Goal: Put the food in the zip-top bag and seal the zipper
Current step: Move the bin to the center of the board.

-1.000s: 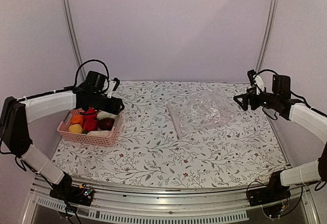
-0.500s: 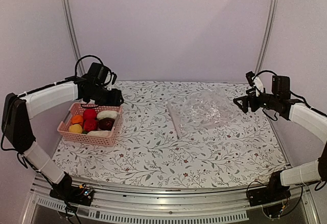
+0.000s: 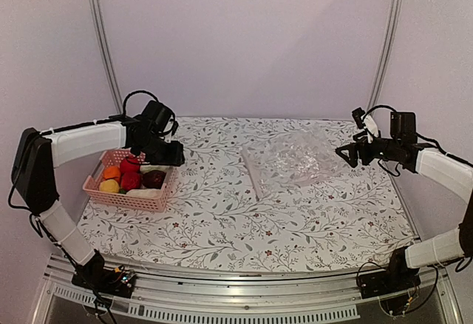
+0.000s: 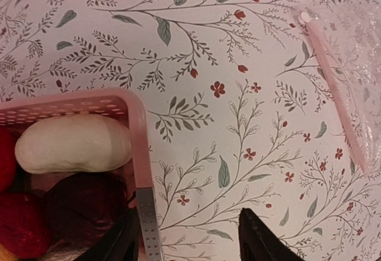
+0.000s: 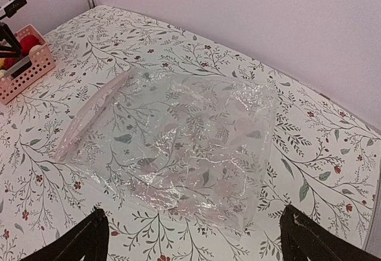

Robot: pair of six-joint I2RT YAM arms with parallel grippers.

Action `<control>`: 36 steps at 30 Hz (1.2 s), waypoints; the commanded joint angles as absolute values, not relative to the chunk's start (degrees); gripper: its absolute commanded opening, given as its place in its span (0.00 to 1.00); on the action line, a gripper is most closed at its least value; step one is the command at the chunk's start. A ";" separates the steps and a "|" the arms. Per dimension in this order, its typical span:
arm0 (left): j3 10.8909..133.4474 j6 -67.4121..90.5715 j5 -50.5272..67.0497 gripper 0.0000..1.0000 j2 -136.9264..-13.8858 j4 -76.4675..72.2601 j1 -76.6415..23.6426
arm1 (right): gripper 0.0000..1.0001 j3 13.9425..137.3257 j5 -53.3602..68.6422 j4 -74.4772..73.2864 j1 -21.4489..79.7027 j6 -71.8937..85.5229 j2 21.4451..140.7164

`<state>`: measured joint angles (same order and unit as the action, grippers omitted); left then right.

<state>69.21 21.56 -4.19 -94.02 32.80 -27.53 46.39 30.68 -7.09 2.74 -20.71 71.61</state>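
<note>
Now over the pink basket's wall: left fingers [image 4: 187,237] apart, narrowing, empty; right fingers [image 5: 193,237] wide; food [image 4: 72,143] unmoved.

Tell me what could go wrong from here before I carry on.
1. The left tool straddles the pink basket wall rather than a food piece; closing may pinch the rim and drag the basket.
2. The clear bag lies flat with no food inside; its mouth may not stay open for loading.
</note>
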 commanded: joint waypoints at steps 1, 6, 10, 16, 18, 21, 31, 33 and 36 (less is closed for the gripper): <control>68.88 22.57 -6.37 0.56 -95.96 34.78 -28.36 | 0.99 46.23 31.71 -8.52 3.19 -21.77 71.63; 69.17 23.07 -7.81 0.57 -96.86 34.80 -28.76 | 0.99 46.23 31.96 -8.66 3.17 -21.83 71.63; 69.39 22.97 -7.87 0.54 -98.56 34.75 -28.74 | 0.99 46.32 32.25 -8.83 3.21 -21.85 71.71; 70.17 22.15 -7.46 0.47 -100.39 34.76 -28.92 | 0.99 46.41 32.58 -9.20 3.17 -21.93 71.72; 70.51 21.53 -7.07 0.41 -100.69 34.60 -29.19 | 0.99 46.41 32.63 -9.22 3.17 -21.95 71.67; 70.83 20.04 -6.48 0.37 -100.80 33.95 -30.17 | 0.99 46.41 32.60 -9.31 3.18 -21.97 71.71; 70.33 3.42 0.22 0.20 -100.84 29.02 -40.92 | 0.99 46.49 32.61 -9.46 3.18 -22.32 72.33; 68.57 -3.25 3.02 0.20 -99.37 26.72 -45.68 | 0.99 46.56 32.61 -9.60 3.17 -22.25 72.50; 67.03 -9.28 3.20 0.15 -98.06 24.57 -51.39 | 0.99 46.67 32.69 -9.73 3.17 -22.32 72.81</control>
